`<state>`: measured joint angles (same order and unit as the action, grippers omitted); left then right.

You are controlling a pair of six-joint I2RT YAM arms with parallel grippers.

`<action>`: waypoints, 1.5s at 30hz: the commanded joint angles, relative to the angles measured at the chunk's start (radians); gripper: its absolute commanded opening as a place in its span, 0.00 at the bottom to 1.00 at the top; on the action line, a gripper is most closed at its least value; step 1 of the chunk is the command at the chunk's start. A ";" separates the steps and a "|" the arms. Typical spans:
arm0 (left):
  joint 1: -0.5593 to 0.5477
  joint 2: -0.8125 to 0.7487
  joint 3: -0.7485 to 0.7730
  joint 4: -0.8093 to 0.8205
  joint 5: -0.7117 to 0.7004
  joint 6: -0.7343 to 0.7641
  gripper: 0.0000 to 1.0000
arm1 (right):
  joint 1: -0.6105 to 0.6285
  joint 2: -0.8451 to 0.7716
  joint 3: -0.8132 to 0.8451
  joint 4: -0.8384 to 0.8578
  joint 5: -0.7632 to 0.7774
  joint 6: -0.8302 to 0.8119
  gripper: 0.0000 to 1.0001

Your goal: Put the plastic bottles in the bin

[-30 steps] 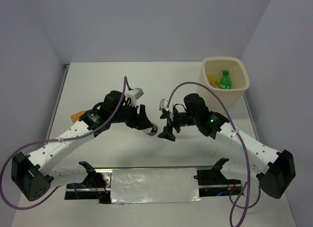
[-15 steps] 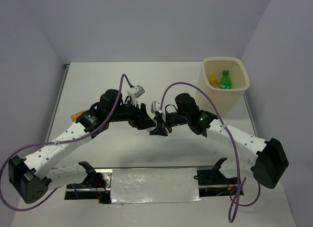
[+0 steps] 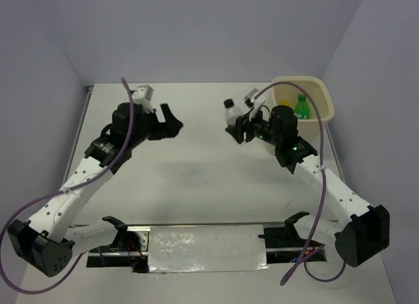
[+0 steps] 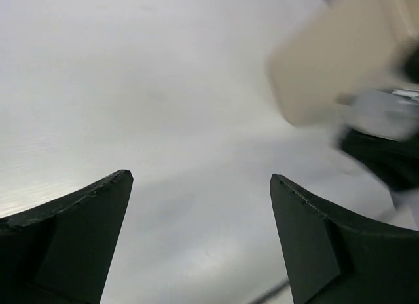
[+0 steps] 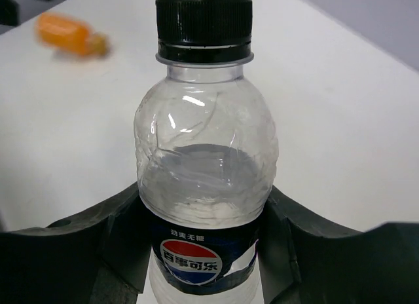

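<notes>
Enclosing white table (image 3: pixel 196 176) and bin (image 3: pixel 328 101), lavender walls (image 3: pixel 209 35)

On the dark label (image 5: pixel 196 255) of the dark-capped bottle (image 5: pixel 204 153), "百事可乐" is printed across a red-white-blue Pepsi globe; smaller characters at its 12 o'clock cannot be read surely.

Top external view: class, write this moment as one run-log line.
left jaws: open, empty | right jaws: shut on clear dark-capped plastic bottle | bottle: held up, outside cream-beige plastic bin | in bin: green plastic bottle

Left jaws apart, right jaws clamped
</notes>
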<state>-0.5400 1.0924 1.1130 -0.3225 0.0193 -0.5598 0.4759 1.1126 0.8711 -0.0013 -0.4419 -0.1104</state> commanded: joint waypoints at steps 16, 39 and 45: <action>0.650 0.050 -0.113 -0.322 -0.421 -0.324 0.99 | -0.426 0.242 0.562 -0.315 0.747 0.298 0.51; 0.919 0.242 -0.167 -0.274 -0.283 -0.486 0.99 | -0.312 -0.076 0.347 -0.253 0.256 0.121 1.00; 0.919 0.279 -0.153 -0.240 -0.278 -0.560 0.99 | -0.232 -0.047 0.347 -0.276 0.273 0.066 1.00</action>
<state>0.3729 1.3598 0.9230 -0.6014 -0.2634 -1.0554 0.2165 1.0489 1.2263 -0.3004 -0.1638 -0.0032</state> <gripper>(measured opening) 0.993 0.997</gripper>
